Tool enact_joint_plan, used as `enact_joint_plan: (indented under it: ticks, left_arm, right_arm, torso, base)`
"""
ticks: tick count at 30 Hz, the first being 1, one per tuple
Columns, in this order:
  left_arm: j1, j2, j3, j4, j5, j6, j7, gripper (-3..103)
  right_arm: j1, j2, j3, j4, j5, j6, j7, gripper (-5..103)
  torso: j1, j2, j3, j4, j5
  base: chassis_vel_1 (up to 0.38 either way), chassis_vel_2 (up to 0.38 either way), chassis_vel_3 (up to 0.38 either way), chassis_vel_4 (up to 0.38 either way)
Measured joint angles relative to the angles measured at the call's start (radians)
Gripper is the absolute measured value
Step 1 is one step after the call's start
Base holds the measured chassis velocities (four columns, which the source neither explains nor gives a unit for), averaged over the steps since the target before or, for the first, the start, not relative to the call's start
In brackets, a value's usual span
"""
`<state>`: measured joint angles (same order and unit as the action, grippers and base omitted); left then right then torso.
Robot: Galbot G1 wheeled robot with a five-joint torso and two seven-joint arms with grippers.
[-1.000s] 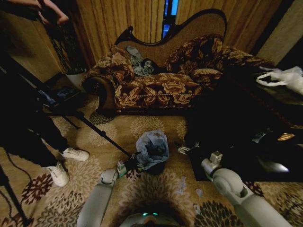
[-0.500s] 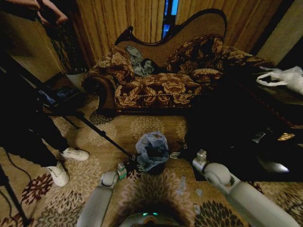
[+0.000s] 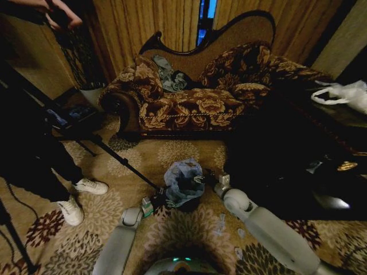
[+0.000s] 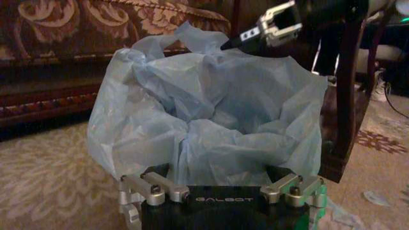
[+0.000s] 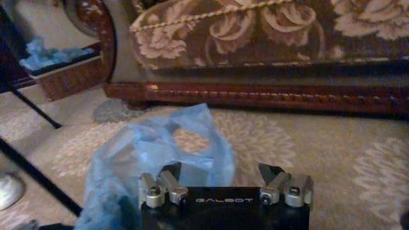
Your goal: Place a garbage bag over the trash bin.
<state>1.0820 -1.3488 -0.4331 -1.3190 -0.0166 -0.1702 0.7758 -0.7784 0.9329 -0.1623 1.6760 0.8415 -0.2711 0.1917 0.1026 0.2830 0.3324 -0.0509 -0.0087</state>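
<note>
The right gripper sits at the 3 o'clock edge of the garbage bag, its fingers spread apart in the right wrist view, with a flap of pale blue film lying between and just ahead of them; nothing looks pinched. From the left wrist view it shows at the far rim of the bag, jaws parted. The left gripper is at the bag's 7 o'clock side; its fingers stand wide, close to the crumpled film but not closed on it.

The bag stands puffed up in the middle of the patterned carpet, in front of the sofa. The trash bin is mostly hidden under it (just a dark band peeks out at the lower edge).

In my judgement the task is well along: the bag is in or over the bin and partly opened. What seems left is spreading the mouth and folding the film down around the rim, since the film is bunched and rises above the bin.
</note>
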Motion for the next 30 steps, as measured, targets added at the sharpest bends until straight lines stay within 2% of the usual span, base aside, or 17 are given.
enact_joint_plan:
  ticks: [1, 4, 5, 6, 8, 11, 13, 14, 16, 17, 18, 20, 23, 30]
  left_arm:
    - [0.000, 0.000, -0.001, 0.002, -0.002, -0.001, 0.000, 100]
    - [-0.001, 0.000, -0.001, 0.005, -0.004, -0.002, 0.000, 100]
    - [-0.001, 0.000, -0.001, 0.007, -0.006, -0.004, 0.000, 100]
    - [-0.003, 0.000, -0.001, 0.008, -0.010, -0.004, 0.000, 100]
    - [-0.004, 0.000, -0.002, 0.008, -0.011, -0.004, 0.000, 100]
    - [-0.009, 0.001, -0.003, 0.011, -0.017, -0.005, -0.001, 100]
    - [-0.009, 0.002, -0.003, 0.011, -0.017, -0.005, -0.001, 100]
    - [-0.009, 0.003, -0.003, 0.012, -0.020, -0.005, -0.001, 100]
    - [-0.009, 0.003, -0.003, 0.013, -0.020, -0.007, -0.001, 100]
    - [-0.009, 0.003, -0.004, 0.016, -0.022, -0.011, -0.001, 100]
    - [-0.008, 0.003, -0.004, 0.018, -0.022, -0.013, -0.001, 100]
    - [-0.007, 0.003, -0.005, 0.019, -0.022, -0.015, -0.001, 100]
    - [-0.003, 0.003, -0.005, 0.022, -0.023, -0.020, -0.001, 100]
    - [-0.002, 0.003, -0.006, 0.023, -0.027, -0.024, -0.001, 100]
  right_arm:
    - [0.006, 0.006, 0.000, -0.015, 0.004, 0.000, 0.000, 78]
    - [0.013, 0.015, -0.003, -0.033, 0.010, 0.000, 0.001, 74]
    - [0.018, 0.023, -0.007, -0.047, 0.015, 0.000, 0.002, 70]
    - [0.023, 0.031, -0.013, -0.061, 0.019, -0.001, 0.002, 61]
    - [0.025, 0.034, -0.015, -0.067, 0.020, -0.001, 0.002, 61]
    - [0.036, 0.048, -0.028, -0.092, 0.024, -0.004, -0.002, 45]
    - [0.038, 0.051, -0.030, -0.096, 0.023, -0.004, -0.003, 45]
    - [0.048, 0.063, -0.034, -0.115, 0.019, -0.003, -0.004, 35]
    - [0.052, 0.067, -0.034, -0.122, 0.018, -0.002, -0.005, 35]
    - [0.057, 0.072, -0.035, -0.131, 0.015, 0.001, -0.005, 24]
    - [0.059, 0.075, -0.035, -0.136, 0.014, 0.002, -0.005, 19]
    - [0.059, 0.076, -0.035, -0.138, 0.013, 0.003, -0.004, 19]
    - [0.059, 0.083, -0.033, -0.149, 0.005, 0.009, 0.007, 3]
    - [0.060, 0.082, -0.030, -0.168, -0.021, 0.014, 0.010, 0]
  torso:
    - [0.000, 0.000, 0.000, 0.0000, 0.0000]
    - [0.000, 0.000, 0.000, 0.0000, 0.0000]
    - [0.000, 0.000, 0.000, 0.0001, 0.0000]
    - [0.000, 0.000, 0.000, 0.0001, 0.0000]
    - [0.000, 0.000, 0.000, 0.0001, 0.0001]
    - [0.000, 0.000, 0.000, 0.0000, 0.0000]
    - [0.000, 0.000, 0.000, 0.0000, 0.0000]
    - [0.000, 0.000, 0.000, 0.0001, 0.0001]
    - [0.000, 0.000, 0.000, 0.0001, 0.0001]
    - [0.000, 0.000, 0.000, 0.0001, 0.0001]
    - [0.000, 0.000, 0.000, 0.0001, 0.0001]
    - [0.000, 0.000, 0.000, 0.0001, 0.0000]
    - [0.000, 0.000, 0.000, 0.0001, 0.0002]
    - [0.000, 0.000, 0.000, 0.0000, 0.0001]
  base:
    - [0.000, 0.000, 0.000, 0.000]
    - [0.000, 0.000, 0.000, 0.000]
    - [0.000, 0.000, 0.000, 0.000]
    - [0.000, 0.000, 0.000, 0.000]
    - [0.000, 0.000, 0.000, 0.000]
    - [0.000, 0.000, 0.000, 0.000]
    - [0.000, 0.000, 0.000, 0.000]
    - [0.000, 0.000, 0.000, 0.000]
    - [0.000, 0.000, 0.000, 0.000]
    - [0.000, 0.000, 0.000, 0.000]
    - [0.000, 0.000, 0.000, 0.000]
    - [0.000, 0.000, 0.000, 0.000]
    - [0.000, 0.000, 0.000, 0.000]
    - [0.000, 0.000, 0.000, 0.000]
